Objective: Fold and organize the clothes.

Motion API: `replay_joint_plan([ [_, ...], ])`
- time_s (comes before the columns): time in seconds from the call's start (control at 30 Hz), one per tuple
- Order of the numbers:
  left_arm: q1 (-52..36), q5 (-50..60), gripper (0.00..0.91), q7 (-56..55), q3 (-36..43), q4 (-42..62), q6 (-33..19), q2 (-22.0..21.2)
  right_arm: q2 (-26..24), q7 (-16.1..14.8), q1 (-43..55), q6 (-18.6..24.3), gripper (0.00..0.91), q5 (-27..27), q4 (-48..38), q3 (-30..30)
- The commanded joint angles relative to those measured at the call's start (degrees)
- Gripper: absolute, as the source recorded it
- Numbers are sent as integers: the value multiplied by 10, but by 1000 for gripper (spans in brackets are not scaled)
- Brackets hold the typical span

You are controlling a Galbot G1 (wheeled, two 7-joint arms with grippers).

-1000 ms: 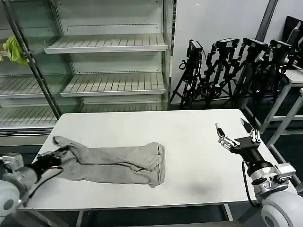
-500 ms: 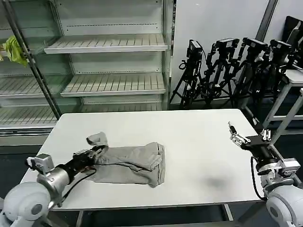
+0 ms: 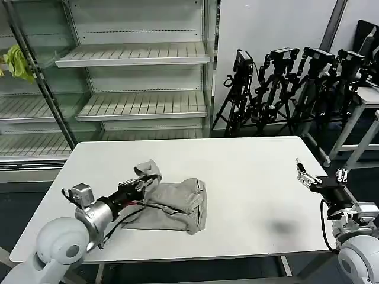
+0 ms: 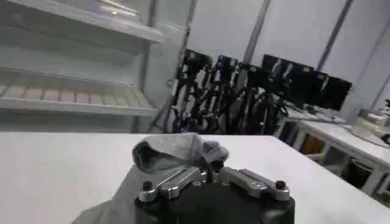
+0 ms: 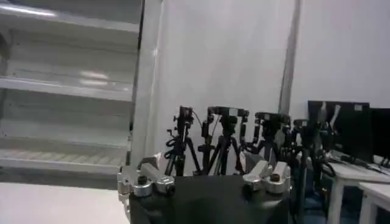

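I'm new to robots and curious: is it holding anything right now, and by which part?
The left gripper is shut on the grey T-shirt, pinching its bunched left end and lifting it off the table. The right gripper is open, holding nothing.

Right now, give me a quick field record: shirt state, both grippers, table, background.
garment: light grey T-shirt, bunched lengthwise on the white table, left end lifted
left gripper: shut on the T-shirt's raised end, above the rest of the cloth
right gripper: open, holding nothing, over the table's right edge
background: metal shelving, a yellow-green cloth hanging on it, tripods
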Motion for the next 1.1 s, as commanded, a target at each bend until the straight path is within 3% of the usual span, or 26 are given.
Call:
replay_joint_plan([
  [0.03, -32, 14, 40, 3, 58, -3, 0, -8, 4, 1, -15, 3, 907, -2, -9, 8],
  [0.63, -31, 35, 71, 8, 87, -8, 0, -7, 25, -1, -24, 3, 907, -17, -9, -1],
  [0.67, -34, 37, 222, 9, 88, -7, 0, -8, 26, -1, -24, 3, 907, -17, -9, -2],
  [0.7, -36, 37, 907, 9, 91, -4, 0, -9, 26, -1, -24, 3, 907, -18, -9, -2],
  [1.1, -54, 62, 907, 19, 105, 3, -1, -21, 35, -6, -26, 2, 907, -27, -12, -6],
])
